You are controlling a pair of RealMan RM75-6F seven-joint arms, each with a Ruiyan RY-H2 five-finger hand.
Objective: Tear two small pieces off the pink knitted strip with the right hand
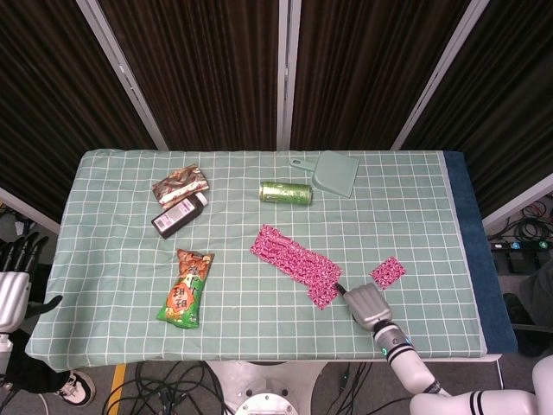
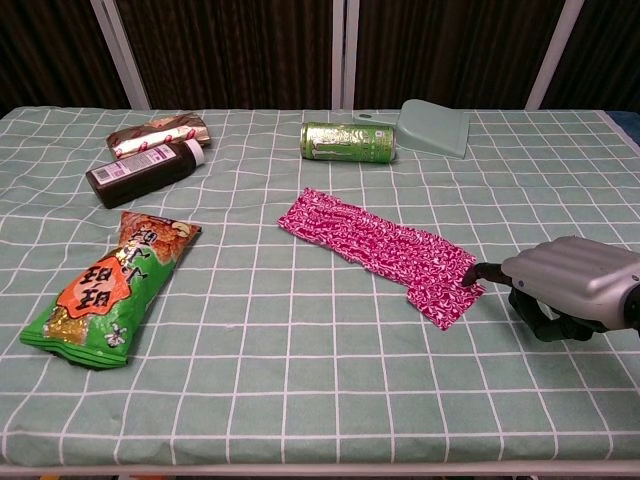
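The pink knitted strip (image 1: 292, 259) (image 2: 372, 243) lies slanted across the middle of the table. Its near end (image 1: 322, 296) (image 2: 443, 298) sits offset from the rest, with a notch on its left side. My right hand (image 1: 367, 305) (image 2: 572, 288) is just right of that end; a dark fingertip (image 2: 476, 272) holds the end's corner, and the other fingers curl under the palm. A small loose pink piece (image 1: 388, 271) lies on the cloth right of the hand. My left hand (image 1: 12, 278) hangs off the table's left edge, holding nothing.
A green can (image 1: 286, 192) (image 2: 348, 142) and a pale green dustpan (image 1: 333, 172) (image 2: 433, 128) stand at the back. A dark bottle (image 1: 179, 214) (image 2: 146, 170), a brown packet (image 1: 181, 183) and a green snack bag (image 1: 186, 289) (image 2: 107, 286) lie on the left.
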